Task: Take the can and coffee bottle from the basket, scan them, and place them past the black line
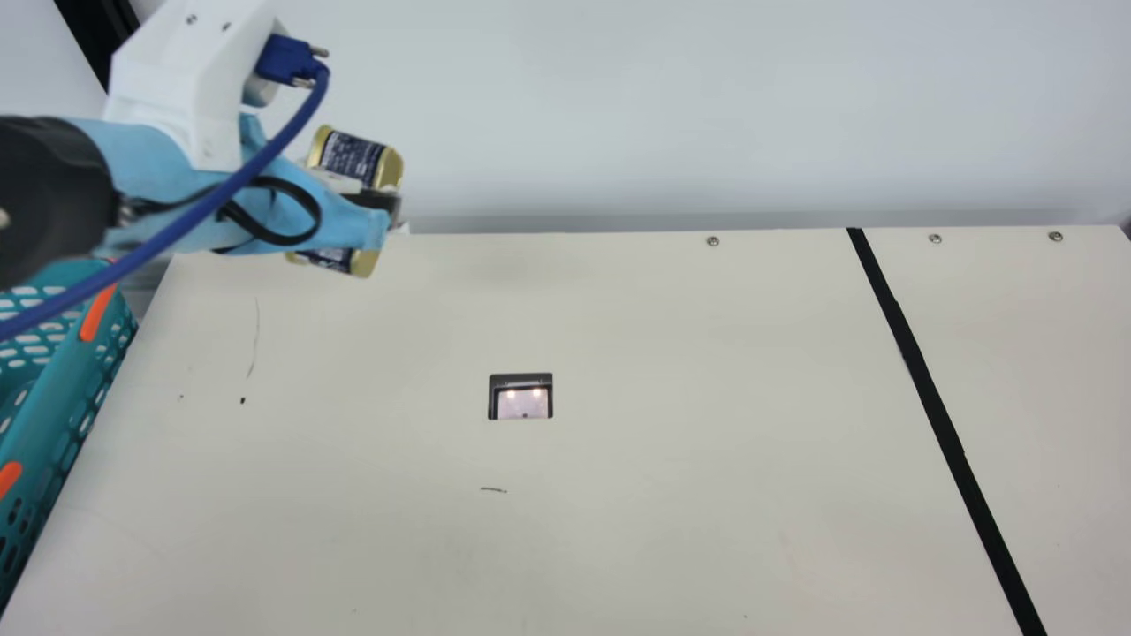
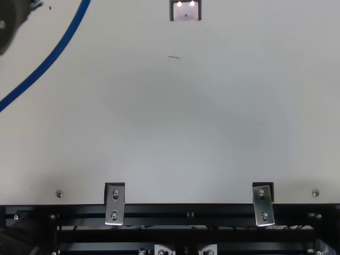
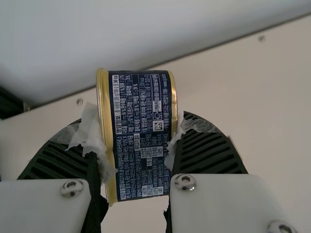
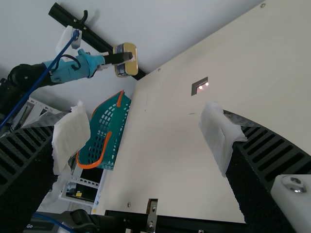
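Currently, black ribbed L pincer hangs at main view's 10 o'clock, pointing approx. 3 o'clock, clamped on navy-and-gold metal can; black ribbed R pincer released.

Main cam angled down @ counter, top cam steeper, sharing scanner @ its 12 o'clock; L wrist cam close-up, R wide.

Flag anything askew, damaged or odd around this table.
The white wrapping on the left claw looks ragged, with loose edges beside the can. The table also bears dark marks: a short dash near the scanner and a thin curved line toward the basket. I see no spill.
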